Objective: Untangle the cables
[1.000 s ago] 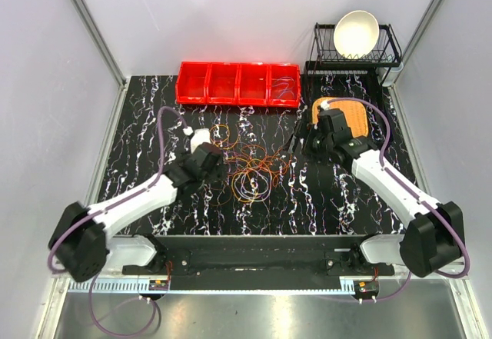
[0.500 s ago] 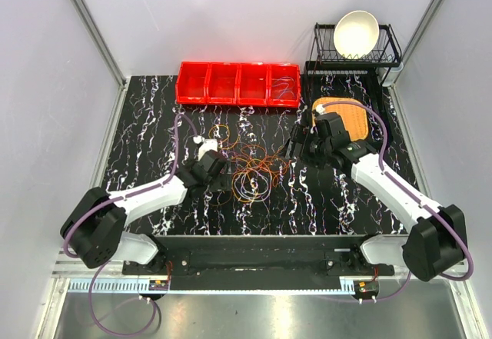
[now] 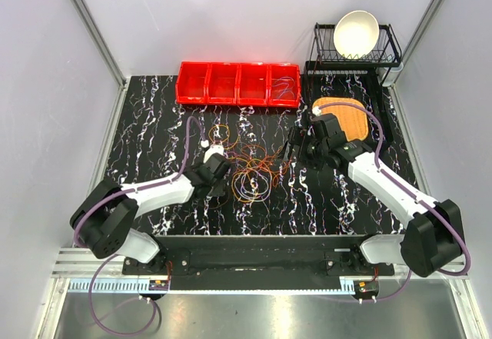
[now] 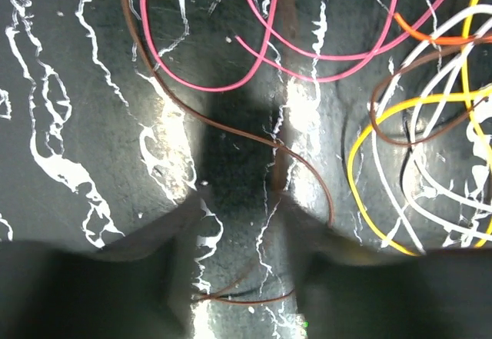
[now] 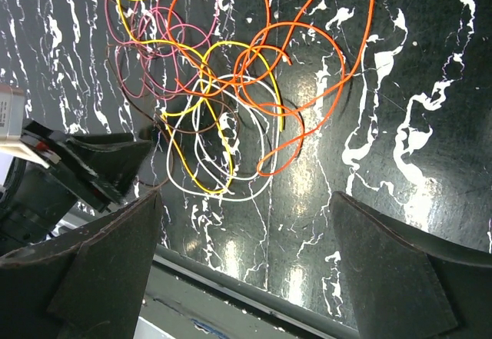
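Left arm has swung in toward the heap; left gripper (image 4: 242, 208) is half-closed astride a brown wire (image 4: 231, 127), not pinching it yet. Cables (image 3: 250, 171) lie heaped between both arms. They look light, floppy and springy and will likely snag, so take a free outer loop. Right gripper (image 5: 246, 197) hovers beyond, jaws wide apart, holding nothing.

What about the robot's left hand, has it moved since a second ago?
Yes. The left hand came down, closer to the cables, and a little farther from the red bins.
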Robot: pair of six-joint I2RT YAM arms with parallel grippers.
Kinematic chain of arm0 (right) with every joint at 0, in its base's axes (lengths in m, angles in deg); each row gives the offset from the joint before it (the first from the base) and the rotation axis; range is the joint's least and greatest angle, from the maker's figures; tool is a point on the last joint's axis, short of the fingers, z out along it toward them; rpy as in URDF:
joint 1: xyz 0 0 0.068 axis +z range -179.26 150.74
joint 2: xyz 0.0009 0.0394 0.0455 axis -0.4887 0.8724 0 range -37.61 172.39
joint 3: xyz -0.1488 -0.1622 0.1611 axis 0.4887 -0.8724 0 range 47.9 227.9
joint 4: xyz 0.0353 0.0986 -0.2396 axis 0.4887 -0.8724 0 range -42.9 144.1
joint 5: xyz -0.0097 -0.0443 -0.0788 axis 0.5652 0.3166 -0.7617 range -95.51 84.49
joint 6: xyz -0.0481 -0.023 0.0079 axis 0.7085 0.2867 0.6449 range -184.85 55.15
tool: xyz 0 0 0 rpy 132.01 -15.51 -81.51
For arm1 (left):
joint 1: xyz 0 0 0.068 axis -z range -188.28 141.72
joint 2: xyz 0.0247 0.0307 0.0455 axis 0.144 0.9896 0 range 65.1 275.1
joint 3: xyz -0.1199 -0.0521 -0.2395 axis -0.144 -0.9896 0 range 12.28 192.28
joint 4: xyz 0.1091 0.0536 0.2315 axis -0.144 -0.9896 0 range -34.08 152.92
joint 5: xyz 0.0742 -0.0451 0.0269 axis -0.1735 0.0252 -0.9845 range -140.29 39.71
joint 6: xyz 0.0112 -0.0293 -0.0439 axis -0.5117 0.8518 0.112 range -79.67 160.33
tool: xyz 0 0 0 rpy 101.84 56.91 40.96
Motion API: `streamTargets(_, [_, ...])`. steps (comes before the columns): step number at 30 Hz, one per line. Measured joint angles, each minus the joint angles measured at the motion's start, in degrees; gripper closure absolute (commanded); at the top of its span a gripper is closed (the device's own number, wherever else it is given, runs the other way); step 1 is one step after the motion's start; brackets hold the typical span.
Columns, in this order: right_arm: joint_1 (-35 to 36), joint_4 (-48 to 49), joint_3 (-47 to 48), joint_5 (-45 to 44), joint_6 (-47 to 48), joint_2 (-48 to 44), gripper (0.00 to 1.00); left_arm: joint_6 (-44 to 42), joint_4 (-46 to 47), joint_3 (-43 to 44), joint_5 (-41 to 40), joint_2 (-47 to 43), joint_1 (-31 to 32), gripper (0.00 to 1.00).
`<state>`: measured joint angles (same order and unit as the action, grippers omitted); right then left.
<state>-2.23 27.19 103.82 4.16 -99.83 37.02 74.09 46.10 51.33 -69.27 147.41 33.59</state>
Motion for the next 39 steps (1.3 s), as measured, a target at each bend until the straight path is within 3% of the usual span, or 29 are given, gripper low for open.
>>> streamTargets(9, [1.03, -0.02, -0.33, -0.09, 0.0, 1.88, 0.05, -0.85, -4.48, 4.2, -0.26, -0.52, 1.01, 1.0])
streamTargets(14, [1.49, 0.02, -0.33, -0.11, 0.0, 1.97, 0.05, -2.36, -10.95, 10.6, -0.5, -5.07, 1.09, 1.0])
streamTargets(22, [1.81, 0.04, -0.33, -0.11, -0.04, 1.84, 0.05, -7.34, -24.87, 37.33, -4.61, -10.71, 1.09, 1.0])
streamTargets(29, [2.14, 0.61, -0.35, 0.09, -0.07, 0.22, 0.05, -13.2, -30.29, 58.42, -9.84, -12.33, 0.63, 1.0])
streamTargets(39, [2.45, 2.64, -3.74, 0.52, -0.5, -2.03, 0.05, -19.04, -29.38, 57.83, -11.06, -10.49, -7.98, 1.0])
